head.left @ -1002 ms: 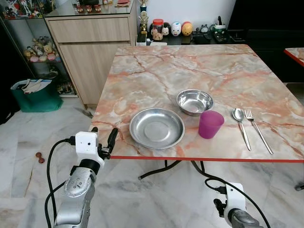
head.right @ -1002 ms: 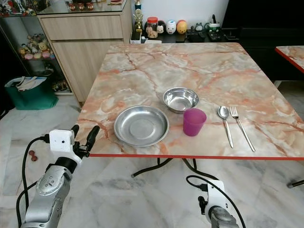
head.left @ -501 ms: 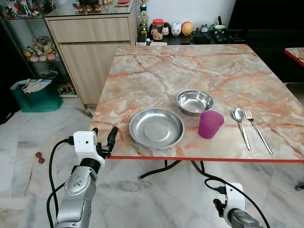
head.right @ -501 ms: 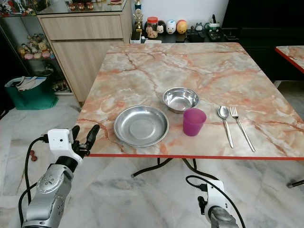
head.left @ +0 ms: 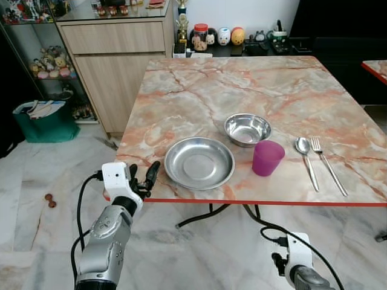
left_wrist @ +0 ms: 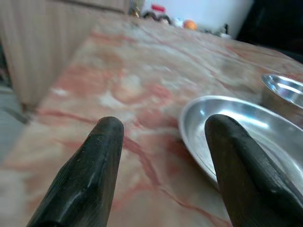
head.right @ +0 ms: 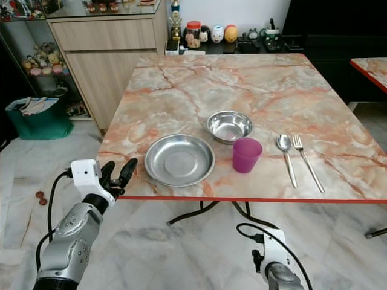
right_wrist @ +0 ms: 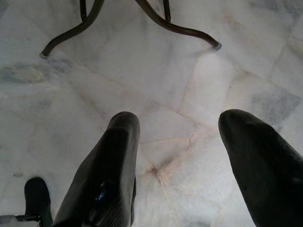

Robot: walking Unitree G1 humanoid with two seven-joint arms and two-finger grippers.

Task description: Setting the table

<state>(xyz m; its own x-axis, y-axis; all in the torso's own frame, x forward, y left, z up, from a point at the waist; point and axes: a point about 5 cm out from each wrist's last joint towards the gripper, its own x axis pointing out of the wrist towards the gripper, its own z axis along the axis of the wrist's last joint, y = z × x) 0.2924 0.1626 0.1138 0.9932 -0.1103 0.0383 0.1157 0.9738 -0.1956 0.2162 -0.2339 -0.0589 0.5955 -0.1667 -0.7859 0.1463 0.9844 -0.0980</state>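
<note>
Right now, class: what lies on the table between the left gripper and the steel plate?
Nothing: bare marble table separates the open left gripper from the steel plate in the left wrist view.

Bare marble lies between left gripper (head.left: pixel 144 175) and plate (head.left: pixel 199 162); bowl (head.left: pixel 247 129) and cup (head.left: pixel 267 157) crowd beyond.

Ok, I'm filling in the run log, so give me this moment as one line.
left gripper: open, at table edge beside plate | right gripper: open, idle over floor
</note>
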